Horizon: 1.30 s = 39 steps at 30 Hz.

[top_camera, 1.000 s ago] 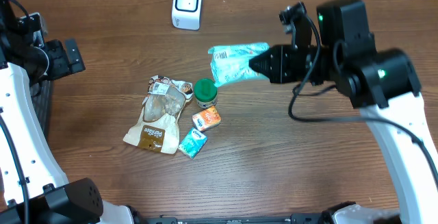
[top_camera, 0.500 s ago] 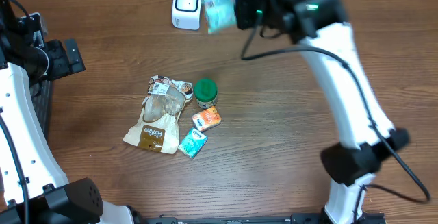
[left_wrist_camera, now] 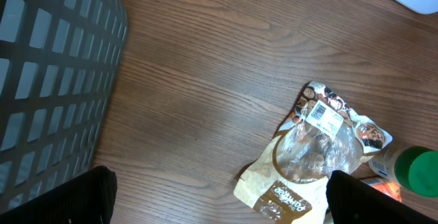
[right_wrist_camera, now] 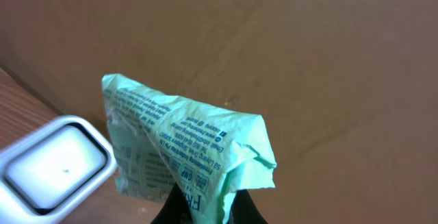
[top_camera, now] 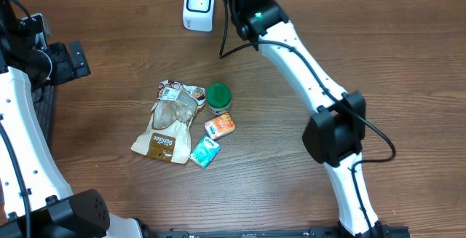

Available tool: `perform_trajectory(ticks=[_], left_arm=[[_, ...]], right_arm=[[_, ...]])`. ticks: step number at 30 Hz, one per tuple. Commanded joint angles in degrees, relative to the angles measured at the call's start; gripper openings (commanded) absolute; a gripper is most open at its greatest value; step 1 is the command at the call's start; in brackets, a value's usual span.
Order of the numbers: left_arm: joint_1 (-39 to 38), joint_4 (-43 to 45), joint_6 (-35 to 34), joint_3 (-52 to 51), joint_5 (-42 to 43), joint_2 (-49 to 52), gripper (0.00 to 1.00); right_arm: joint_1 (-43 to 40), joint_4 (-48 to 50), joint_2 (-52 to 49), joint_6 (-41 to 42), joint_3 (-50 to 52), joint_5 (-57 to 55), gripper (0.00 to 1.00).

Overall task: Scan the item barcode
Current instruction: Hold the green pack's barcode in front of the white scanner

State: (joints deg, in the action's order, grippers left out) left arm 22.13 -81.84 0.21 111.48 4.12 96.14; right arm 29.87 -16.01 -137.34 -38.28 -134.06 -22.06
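Pinching one crumpled end of the pale green printed plastic packet point(right_wrist_camera: 179, 146), the right gripper point(right_wrist_camera: 209, 209) has its dark fingers pressed together on the wrapper. In the right wrist view the packet sticks out beyond the fingertips. Its long axis runs roughly in line with the fingers and leans towards the white box-shaped barcode scanner point(right_wrist_camera: 53, 164). The printed face with small dark text is turned to the wrist camera, and the free end spreads wide just above and beside the scanner. Whether packet and scanner touch cannot be told. A brown cardboard wall point(right_wrist_camera: 315, 46) fills the space behind them.

From overhead the right arm stretches long and nearly straight across the brown wooden table point(top_camera: 277, 194). Its wrist sits at the far edge, just right of the scanner point(top_camera: 199, 5), and the packet is beyond the top edge of that view.

The left gripper point(top_camera: 69, 60) hangs well left of the scanner with its jaws spread wide and nothing between them. Its wrist view shows a black mesh basket point(left_wrist_camera: 48, 66) beside it.

On the near side of the scanner lie a brown snack pouch point(top_camera: 166, 125), a green-lidded jar point(top_camera: 218, 96), a small orange packet point(top_camera: 219, 126) and a small teal packet point(top_camera: 205, 151), clustered together.
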Motion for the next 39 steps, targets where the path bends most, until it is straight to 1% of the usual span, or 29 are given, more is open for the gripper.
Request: perform_trajectory(ticks=[1,6,10,17,26,29,34,35,38,39], left_arm=[[-0.2,0.0,1.0,0.6,0.4,-0.2,1.00],[-0.2,0.0,1.0,0.6,0.4,-0.2,1.00],[-0.2,0.0,1.0,0.6,0.4,-0.2,1.00],[-0.2,0.0,1.0,0.6,0.4,-0.2,1.00],[-0.2,0.0,1.0,0.6,0.4,-0.2,1.00],[-0.2,0.0,1.0,0.6,0.4,-0.2,1.00],[-0.2,0.0,1.0,0.6,0.4,-0.2,1.00],[-0.2,0.0,1.0,0.6,0.4,-0.2,1.00],[-0.2,0.0,1.0,0.6,0.4,-0.2,1.00],[-0.2,0.0,1.0,0.6,0.4,-0.2,1.00]], right_arm=[[0.4,4.2,-3.1,-13.9,-1.6,-1.5,0.04],[1.7,11.0,-7.0,-23.7,-1.6,-1.6,0.04],[2.2,14.8,-9.2,-28.3,-1.6,-1.7,0.04],[2.3,15.8,-12.0,-28.5,-1.6,-1.7,0.04],[2.4,15.8,-12.0,-27.5,-1.6,-1.9,0.04],[2.5,16.0,-11.4,-25.4,-1.7,-1.9,0.04],[2.3,15.5,-6.6,-13.3,-1.7,-2.0,0.04],[2.2,13.6,-3.5,-8.1,-1.7,-1.9,0.04],[2.2,6.8,2.8,0.9,-1.7,-1.9,0.04],[2.2,3.0,5.4,4.9,-1.7,-1.9,0.04]])
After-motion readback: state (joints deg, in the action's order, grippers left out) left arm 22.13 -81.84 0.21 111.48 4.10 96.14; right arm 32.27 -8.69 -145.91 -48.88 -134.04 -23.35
